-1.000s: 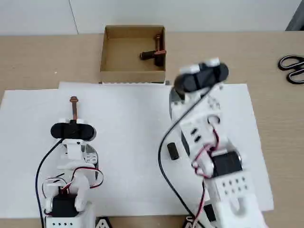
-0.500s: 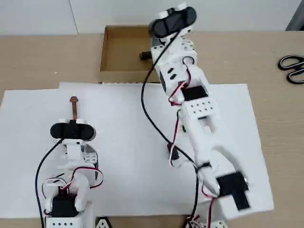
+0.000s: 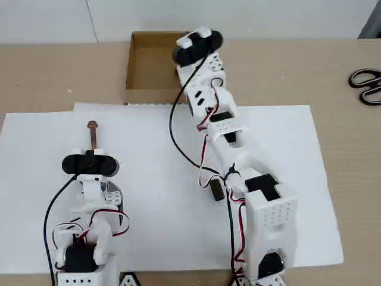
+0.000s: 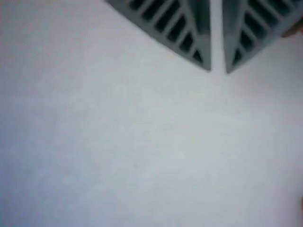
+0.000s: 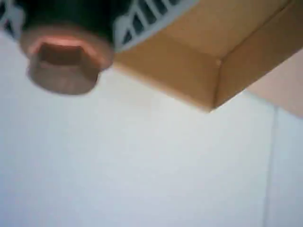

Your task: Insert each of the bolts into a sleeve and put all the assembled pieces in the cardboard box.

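Paper (image 3: 155, 226) lies on the desk (image 3: 47, 71) right in front of the cardboard box (image 3: 152, 65). The right arm is stretched out long so that its end is at the box, near the box's right side. The right gripper (image 5: 71, 21) is closed tight on a finished piece (image 5: 61, 64). This is a bolt pushed into a black sleeve, with the bolt's head poking out. I think it is held there because the box is where finished pieces go. The outside corner of the box is just beside the piece. I cannot tell if the piece is over the inside of the box yet. If it is let go too soon, it could fall beside the box.

A loose bolt (image 3: 92, 136) lies on the paper, well apart from the box, out past its left front corner. The left gripper (image 4: 218, 68) is just beside this bolt, on the side away from the box. Its fingers are nearly together, with a thin gap and nothing in it.

A loose sleeve (image 3: 217, 189) lies on the paper, well in front of the box's right corner. Bolt and sleeve are apart, so that pair is not yet joined.
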Controlling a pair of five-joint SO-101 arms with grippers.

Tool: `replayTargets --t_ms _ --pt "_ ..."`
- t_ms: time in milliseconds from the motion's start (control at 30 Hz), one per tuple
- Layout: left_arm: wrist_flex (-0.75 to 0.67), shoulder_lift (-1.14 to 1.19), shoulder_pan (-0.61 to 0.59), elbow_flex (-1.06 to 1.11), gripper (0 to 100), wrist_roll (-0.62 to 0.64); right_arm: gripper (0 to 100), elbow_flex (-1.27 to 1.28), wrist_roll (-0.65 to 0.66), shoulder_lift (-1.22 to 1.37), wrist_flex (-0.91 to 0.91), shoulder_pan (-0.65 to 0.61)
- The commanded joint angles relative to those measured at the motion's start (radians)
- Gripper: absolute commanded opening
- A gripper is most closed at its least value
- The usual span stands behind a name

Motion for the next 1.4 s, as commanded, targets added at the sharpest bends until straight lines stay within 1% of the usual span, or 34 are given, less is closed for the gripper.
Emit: replayTargets --t_ms 0,100,200,267,333,367,467,500,567,700,867,1033,1367 --pt "-0.026 -0.011 -0.005 0.002 1 0.009 1.4 -0.097 0.012 -0.025 0.14 -0.031" --pt "-0.026 -0.011 -0.005 0.002 1 0.006 10.3 -0.164 0.006 -0.024 0.294 -0.041" --pt "-0.026 -0.011 -0.005 0.002 1 0.006 21.7 -0.212 0.005 -0.018 0.363 -0.039" --pt "-0.026 -0.011 -0.005 0.002 1 0.006 23.5 -0.216 0.005 -0.024 0.38 -0.035" --pt "-0.026 -0.011 -0.005 0.002 1 0.008 20.9 -0.219 0.005 -0.028 0.39 -0.022" --pt "-0.026 -0.011 -0.005 0.002 1 0.008 17.9 -0.219 0.005 -0.039 0.409 -0.018" --pt "-0.026 -0.011 -0.005 0.002 1 0.009 3.5 -0.219 0.005 -0.125 0.506 -0.016" --pt "-0.026 -0.011 -0.005 0.002 1 0.009 0.0 -0.219 0.005 -0.157 0.545 -0.019" --pt "-0.026 -0.011 -0.005 0.002 1 0.009 2.5 -0.216 0.003 -0.216 0.634 -0.024" --pt "-0.026 -0.011 -0.005 0.001 1 0.011 0.4 -0.216 -0.011 -0.325 0.82 -0.027" --pt "-0.023 -0.009 -0.005 0.001 1 0.011 0.4 -0.216 -0.198 -0.47 1.104 -0.024" --pt "-0.021 -0.009 -0.005 0.001 1 0.011 0.4 -0.216 -0.301 -0.576 1.394 -0.025" --pt "-0.02 -0.009 -0.005 0.001 1 0.011 0.4 -0.216 -0.311 -0.636 1.839 -0.013"
